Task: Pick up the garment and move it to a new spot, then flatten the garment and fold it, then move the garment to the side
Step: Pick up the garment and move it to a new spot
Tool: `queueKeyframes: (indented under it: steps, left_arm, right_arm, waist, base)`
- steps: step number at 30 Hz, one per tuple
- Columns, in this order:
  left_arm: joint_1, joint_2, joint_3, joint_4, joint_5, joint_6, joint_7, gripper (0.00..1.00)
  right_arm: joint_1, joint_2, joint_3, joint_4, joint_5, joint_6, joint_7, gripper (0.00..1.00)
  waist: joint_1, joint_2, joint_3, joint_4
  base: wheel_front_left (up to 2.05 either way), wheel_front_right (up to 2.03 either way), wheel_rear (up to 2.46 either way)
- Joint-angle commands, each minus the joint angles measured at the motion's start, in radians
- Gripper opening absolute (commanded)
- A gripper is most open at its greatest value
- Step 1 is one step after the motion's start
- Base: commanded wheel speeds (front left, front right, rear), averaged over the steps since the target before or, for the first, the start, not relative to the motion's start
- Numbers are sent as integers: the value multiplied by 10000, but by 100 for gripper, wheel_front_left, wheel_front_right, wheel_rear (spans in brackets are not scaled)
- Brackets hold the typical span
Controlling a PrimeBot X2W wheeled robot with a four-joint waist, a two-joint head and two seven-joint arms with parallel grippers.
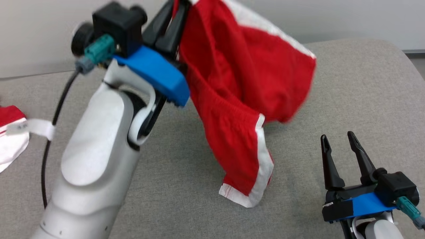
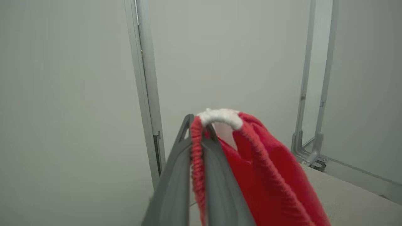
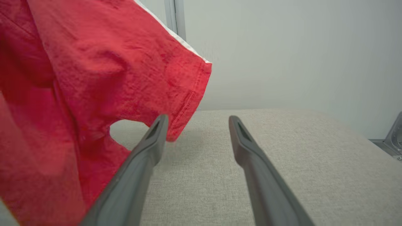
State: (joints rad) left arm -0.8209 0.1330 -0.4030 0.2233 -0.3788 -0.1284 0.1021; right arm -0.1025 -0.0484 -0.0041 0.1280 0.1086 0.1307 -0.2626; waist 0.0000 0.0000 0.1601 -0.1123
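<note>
A red garment with white trim [image 1: 239, 86] hangs in the air over the grey cushioned surface [image 1: 348, 86], its lowest white-edged corner touching the fabric below. My left gripper [image 1: 179, 6] is raised at the top of the head view and shut on the garment's gathered edge; the left wrist view has the red ribbed hem [image 2: 196, 157] pinched between the two fingers, the rest of the garment [image 2: 267, 172] hanging to the right. My right gripper [image 1: 338, 139] stands open low at the right, nothing between its fingers. In the right wrist view the garment [image 3: 78, 88] hangs left of the gripper [image 3: 196, 121].
Another red and white cloth [image 1: 11, 132] lies at the left edge of the surface, beside my left arm's black cable [image 1: 54, 116]. A pale wall [image 1: 332, 16] rises behind the surface. Metal frame posts [image 2: 309, 110] stand at the back right.
</note>
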Motion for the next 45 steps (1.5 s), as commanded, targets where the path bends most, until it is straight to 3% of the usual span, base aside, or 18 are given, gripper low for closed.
queueKeyframes:
  steps: [1,9,16,17,18,19,20,32,37,45]
  left_arm:
    - [670,190,63,283,-85,83,-172,0]
    - [2609,784,529,3268,-263,483,-1402,0]
    - [2304,788,877,5292,-401,642,-2695,0]
    - [2240,778,847,5491,-355,609,-2845,14]
    - [2204,744,806,5665,-330,571,-2969,44]
    - [2163,699,774,5805,-292,535,-3110,89]
    - [2125,661,719,5928,-253,494,-3201,100]
    - [2668,562,270,6275,-246,138,-3627,100]
    - [3438,523,642,5054,-242,213,-3677,100]
    - [5923,116,1652,2353,122,831,-3682,100]
  right_arm:
    - [-128,-36,-29,24,57,1,-35,100]
    - [-440,-37,-166,26,-117,1,-35,100]
    - [-565,-37,-284,49,-240,1,-35,100]
    - [-568,-37,-293,54,-268,1,-35,100]
    - [-564,-36,-302,64,-293,1,-35,100]
    - [-561,-36,-310,78,-324,1,-35,100]
    - [-560,-36,-317,90,-323,1,-35,100]
    - [-319,-36,-166,262,-442,1,-35,100]
    - [-112,-37,-206,305,-485,1,-35,100]
    - [357,-36,-157,401,-572,1,-35,100]
  waist:
    - [0,0,167,8]
    - [0,0,1013,-149]
    - [0,0,1306,-92]
    - [0,0,1309,-64]
    - [0,0,1299,-27]
    - [0,0,1280,18]
    - [0,0,1258,64]
    - [0,0,730,487]
    - [0,0,380,676]
    - [0,0,-400,871]
  base:
    - [0,0,0]
    - [0,0,0]
    - [0,0,0]
    - [0,0,0]
    - [0,0,0]
    - [0,0,0]
    - [0,0,0]
    - [0,0,0]
    - [0,0,0]
    - [0,0,0]
